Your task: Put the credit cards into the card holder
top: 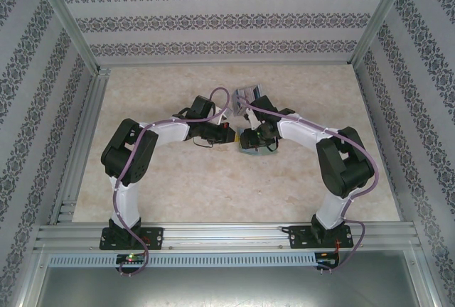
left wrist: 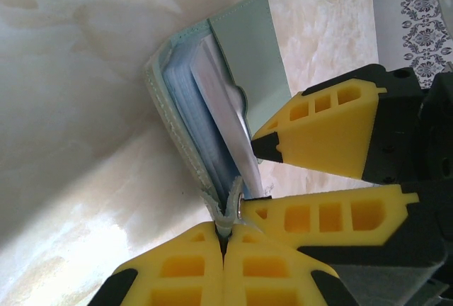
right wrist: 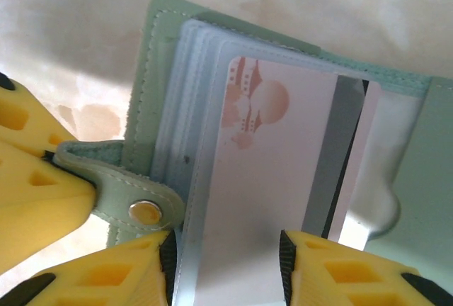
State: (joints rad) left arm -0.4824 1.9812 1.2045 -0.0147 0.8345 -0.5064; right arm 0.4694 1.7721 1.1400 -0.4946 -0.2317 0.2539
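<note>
The left gripper (left wrist: 225, 239), fully closed, is pinching the snap tab (right wrist: 113, 178) of the card holder (right wrist: 152, 58); the right gripper (right wrist: 226, 263), half-open, is closing on the credit cards (right wrist: 276, 178)

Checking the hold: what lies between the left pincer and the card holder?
A green strap of the card holder, with a metal snap; the left pincer pinches it. Right wrist view.

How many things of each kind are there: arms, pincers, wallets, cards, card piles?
Robot arms: 2, left arm and right arm
Yellow-fingered pincers: 2, left pincer shut on the holder's tab, right pincer closing on the card
Grey-green folding card holder: 1
White plastic card with pinkish print: 1
Silvery stack of loose cards: 1
Total: 7
</note>
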